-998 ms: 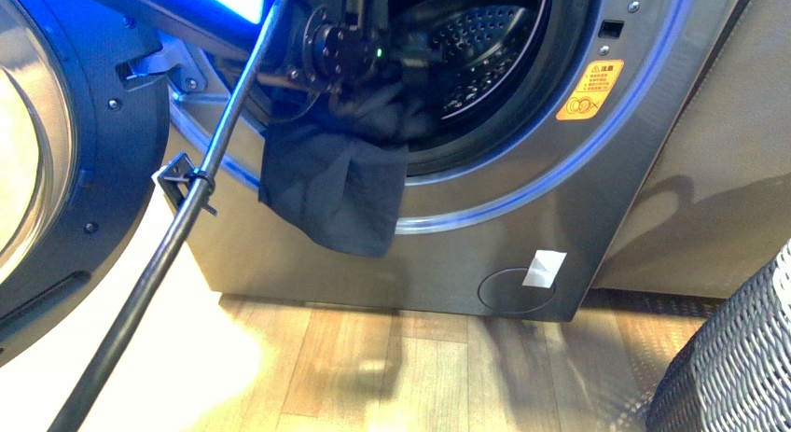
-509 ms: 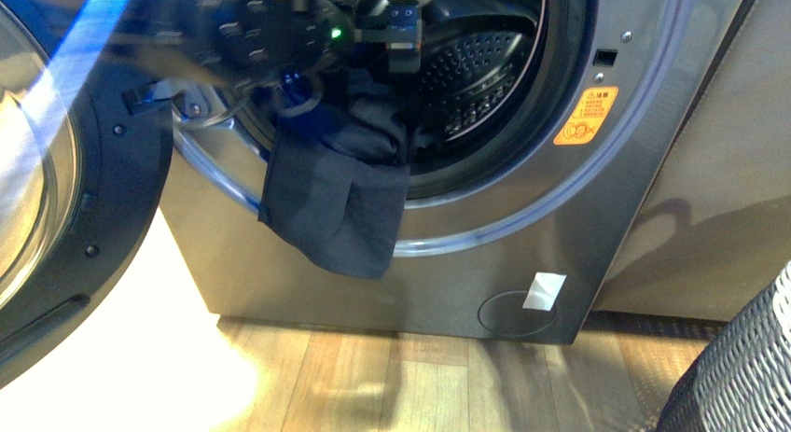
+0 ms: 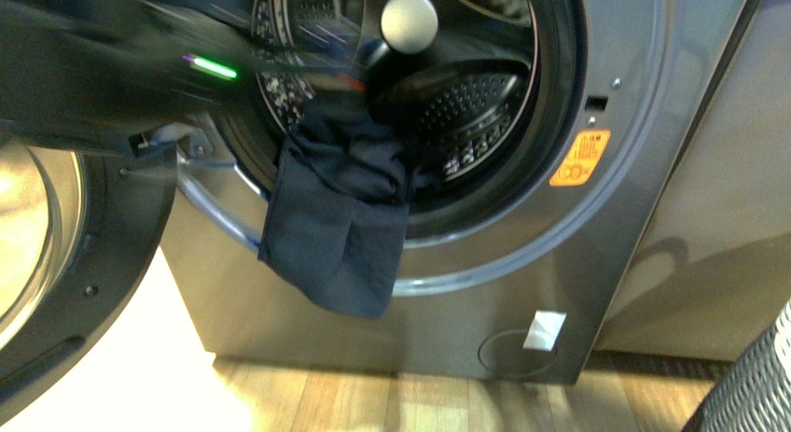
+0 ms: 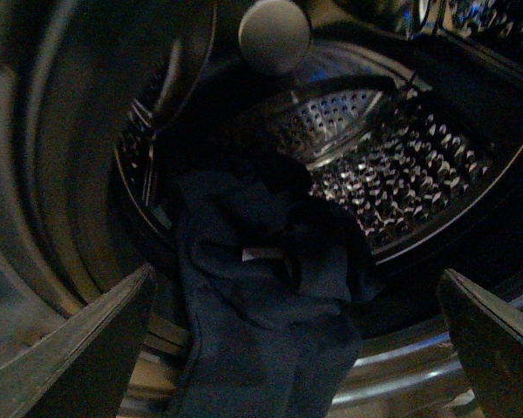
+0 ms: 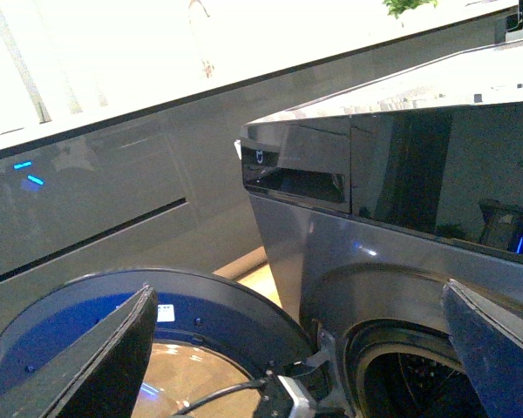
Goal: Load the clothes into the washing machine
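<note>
Front: clothes (image 3: 340, 222) hang half out of washing machine (image 3: 578, 264), centre frame, draped over gasket.
Left wrist: left fingers (image 4: 87, 348) spread wide, empty.
Right wrist: right fingers (image 5: 96, 357) apart too (near drum).
Risk: low, garment hangs steady over gasket.

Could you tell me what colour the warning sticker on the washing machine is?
Orange-yellow sticker, clearest in the front view.

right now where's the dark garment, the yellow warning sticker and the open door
dark garment (image 3: 336, 236): front view, on the flap hanging outside over the drum's rim
yellow warning sticker (image 3: 579, 158): front view, middle of the sticker
open door (image 3: 37, 236): front view, on its glass
</note>
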Robot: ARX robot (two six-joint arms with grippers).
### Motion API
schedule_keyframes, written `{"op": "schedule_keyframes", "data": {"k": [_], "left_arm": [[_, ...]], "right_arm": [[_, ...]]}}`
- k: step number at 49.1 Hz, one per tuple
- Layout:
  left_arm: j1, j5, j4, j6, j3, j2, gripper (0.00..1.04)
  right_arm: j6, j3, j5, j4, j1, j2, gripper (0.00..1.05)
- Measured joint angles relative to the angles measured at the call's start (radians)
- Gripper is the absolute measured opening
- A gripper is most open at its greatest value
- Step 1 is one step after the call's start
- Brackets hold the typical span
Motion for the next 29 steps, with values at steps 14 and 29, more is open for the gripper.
{"op": "schedule_keyframes", "data": {"k": [14, 29], "left_arm": [[0.038, -0.172, 0.199, 0.020, -0.260, -0.161, 0.59], [0.105, -0.120, 0.249, 0.022, -0.523, -0.362, 0.09]], "right_arm": [[-0.275, -0.415, 0.856, -0.022, -0.033, -0.286, 0.53], [-0.307, -0.883, 0.737, 0.165, -0.151, -0.512, 0.04]]}}
